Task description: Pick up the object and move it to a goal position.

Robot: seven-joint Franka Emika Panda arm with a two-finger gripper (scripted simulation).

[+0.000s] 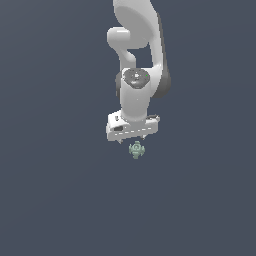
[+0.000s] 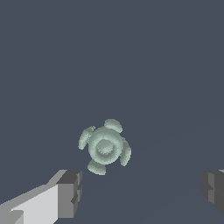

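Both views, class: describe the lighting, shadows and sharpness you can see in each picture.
Exterior view: flat, even lighting, soft shading on the white arm, no cast shadow under the mint-green knobbed object, which is small and slightly soft. Wrist view: the object shows gentle shading with fuzzy edges; the open gripper has crisp-edged grey fingertips; no glare.

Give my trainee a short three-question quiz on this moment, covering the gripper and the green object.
1. True or false: the white gripper is shut on the small pale mint-green knobby object.
2. How do the jaws stand? A) wide open B) fully closed
3. Fill in: in the wrist view, the object lies ___ of both dark fingertips, not between them.

Key: 1 false; 2 A; 3 clear
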